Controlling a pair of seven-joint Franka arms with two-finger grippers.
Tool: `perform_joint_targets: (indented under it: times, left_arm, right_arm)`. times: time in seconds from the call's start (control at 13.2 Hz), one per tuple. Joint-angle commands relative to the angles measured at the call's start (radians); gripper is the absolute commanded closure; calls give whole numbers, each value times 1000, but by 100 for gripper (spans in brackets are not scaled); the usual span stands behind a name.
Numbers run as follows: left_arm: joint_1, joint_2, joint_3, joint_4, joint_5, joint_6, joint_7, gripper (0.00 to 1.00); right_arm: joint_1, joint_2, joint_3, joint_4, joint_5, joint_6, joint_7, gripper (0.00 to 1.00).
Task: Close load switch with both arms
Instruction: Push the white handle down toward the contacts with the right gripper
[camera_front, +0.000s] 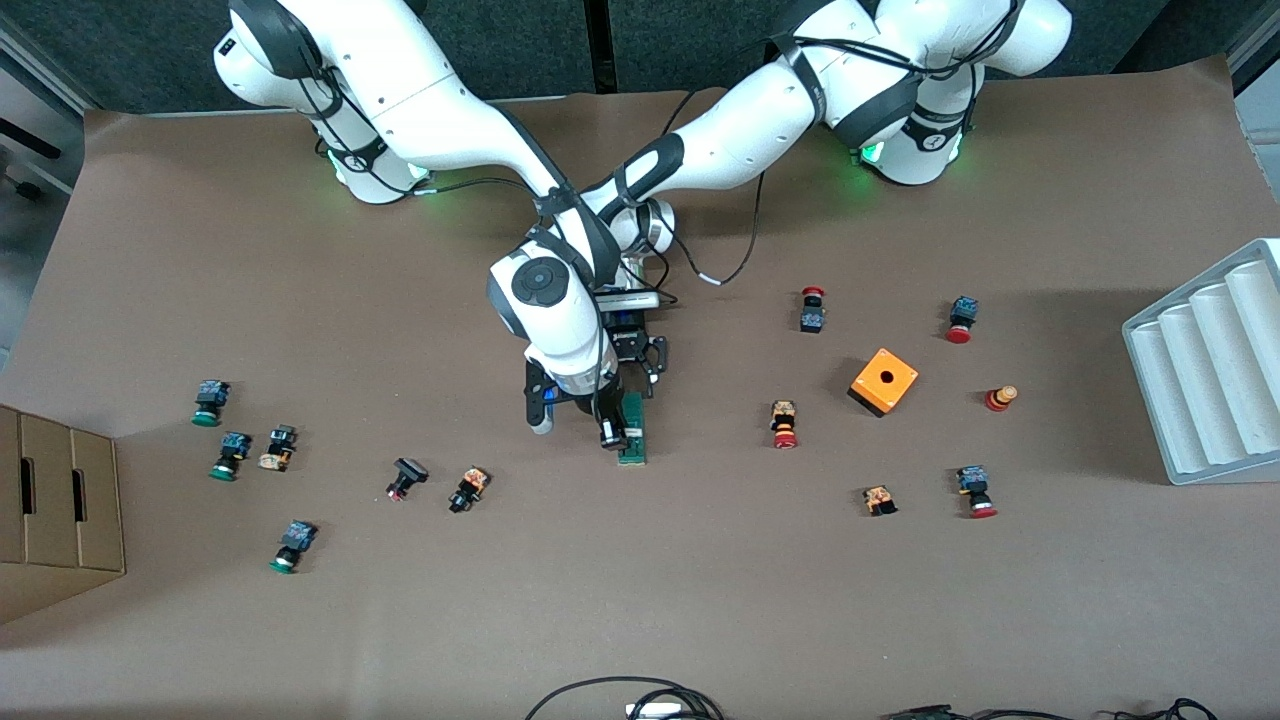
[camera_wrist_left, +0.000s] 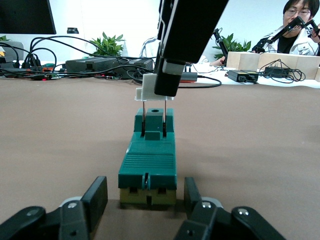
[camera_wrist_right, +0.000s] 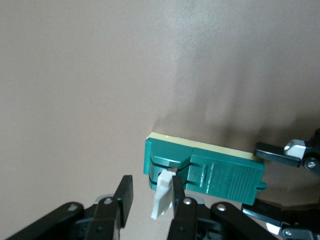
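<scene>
**Two arms sharing one load switch: one to brace, one to work the white piece**

The load switch (camera_front: 632, 428) is lying flat on the brown worktop (camera_front: 700, 600), a little left of the centre of the front view, long axis running toward the camera. The left gripper (camera_wrist_left: 145, 197) is around the end of the green body, its jaws part open with a gap on each side; judging by this, it is there to act as a brace so the block cannot slide. The right gripper (camera_wrist_right: 150, 200) is hanging over the other end, jaws part open around the white sliding piece (camera_wrist_right: 163, 199), which is standing raised on two thin pins above the body. Pressing it down looks like the closing step not yet done. The orange box (camera_front: 884, 380) and the scattered push buttons (camera_front: 785, 424) are lying well apart, the box toward the right and the buttons on both sides of the frame.
</scene>
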Motion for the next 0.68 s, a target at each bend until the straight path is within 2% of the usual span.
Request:
perform_joint_targets:
  times: [0.0, 0.61]
  left_arm:
    - [-2, 37, 6, 29, 7, 19, -6, 31]
    - [-2, 35, 6, 29, 7, 19, -6, 31]
  right_arm:
    - [8, 43, -3, 56, 30, -2, 2, 62]
    - [0, 72, -1, 98, 30, -2, 8, 64]
